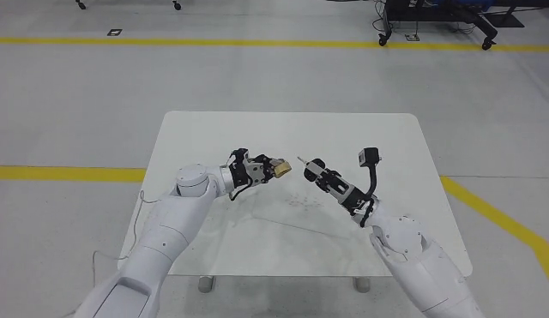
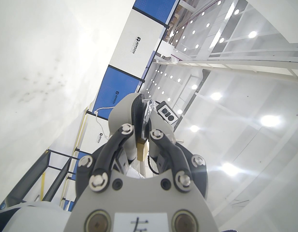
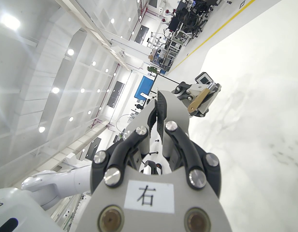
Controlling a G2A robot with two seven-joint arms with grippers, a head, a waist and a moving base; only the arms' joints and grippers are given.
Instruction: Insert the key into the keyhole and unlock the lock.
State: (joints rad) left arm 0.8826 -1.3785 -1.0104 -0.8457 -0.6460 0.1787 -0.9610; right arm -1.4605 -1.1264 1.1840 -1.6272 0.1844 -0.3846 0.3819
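Above the white table (image 1: 369,249), my left gripper (image 1: 268,169) is shut on a brass padlock (image 1: 281,169), its free end facing the other arm. In the left wrist view the padlock (image 2: 142,151) sits between the fingers (image 2: 120,112), with its silver shackle (image 2: 149,111) further out toward the tips. My right gripper (image 1: 314,171) is shut on a thin silver key (image 1: 302,160) that points at the padlock across a small gap. From the right wrist view, my right gripper (image 3: 158,102) is pressed together, and the padlock (image 3: 198,100) hangs just beyond it in the left gripper (image 3: 207,92).
Faint dark smudges (image 1: 302,201) mark the tabletop below the grippers. Yellow floor lines (image 1: 257,42) run beyond the table. Dark wheeled racks (image 1: 446,9) stand far off at the back right.
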